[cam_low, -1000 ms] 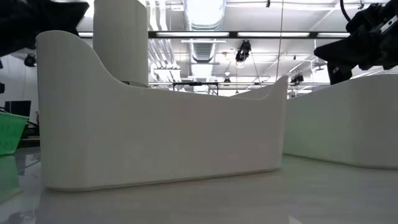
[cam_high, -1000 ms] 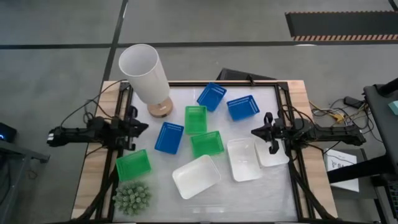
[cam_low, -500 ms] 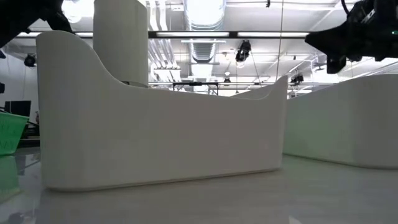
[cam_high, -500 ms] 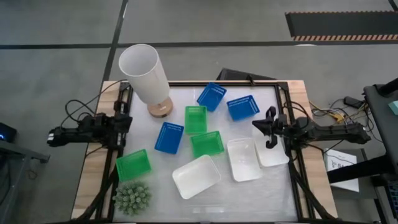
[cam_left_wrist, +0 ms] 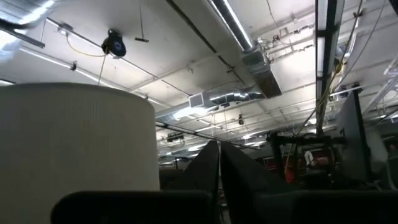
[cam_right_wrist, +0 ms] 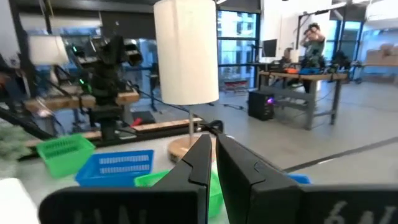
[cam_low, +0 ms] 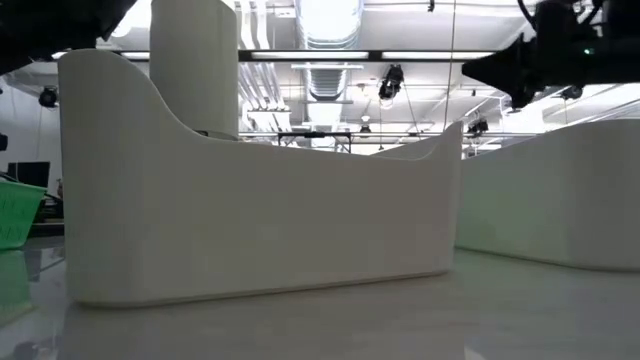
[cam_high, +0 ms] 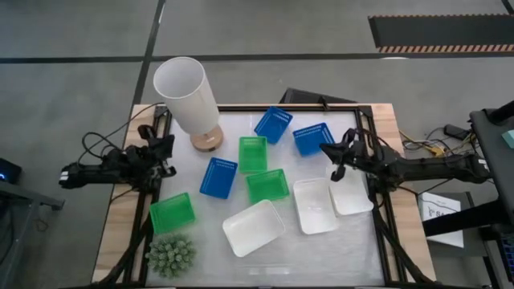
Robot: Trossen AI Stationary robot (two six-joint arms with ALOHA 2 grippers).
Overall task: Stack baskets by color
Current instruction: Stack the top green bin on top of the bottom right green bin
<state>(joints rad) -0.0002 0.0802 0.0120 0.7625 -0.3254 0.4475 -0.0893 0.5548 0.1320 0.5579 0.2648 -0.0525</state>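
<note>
Nine baskets lie singly on the table. The blue ones are at the far middle [cam_high: 274,124], far right [cam_high: 312,138] and centre left [cam_high: 218,177]. The green ones are in the middle [cam_high: 253,153], just nearer [cam_high: 267,185] and near left [cam_high: 172,213]. The white ones sit near the middle [cam_high: 253,227], right of it [cam_high: 314,205] and by the right rail [cam_high: 351,193]. My left gripper [cam_high: 166,146] is shut and empty at the left rail, tipped up toward the ceiling [cam_left_wrist: 219,171]. My right gripper [cam_high: 324,149] is shut and empty, raised beside the far-right blue basket and pointing level across the table [cam_right_wrist: 213,158].
A tall white cylinder lamp [cam_high: 186,100] on a wooden foot stands at the far left corner. A spiky green plant [cam_high: 170,254] sits at the near left corner. Black frame rails run along both sides. In the low view, a white basket [cam_low: 260,200] fills the foreground.
My right gripper has risen and moved from above the right-hand white basket toward the far-right blue basket, tipping up to level. My left gripper has drawn back toward the left rail, rolled and tipped upward. Both have stayed shut. No basket has moved.
</note>
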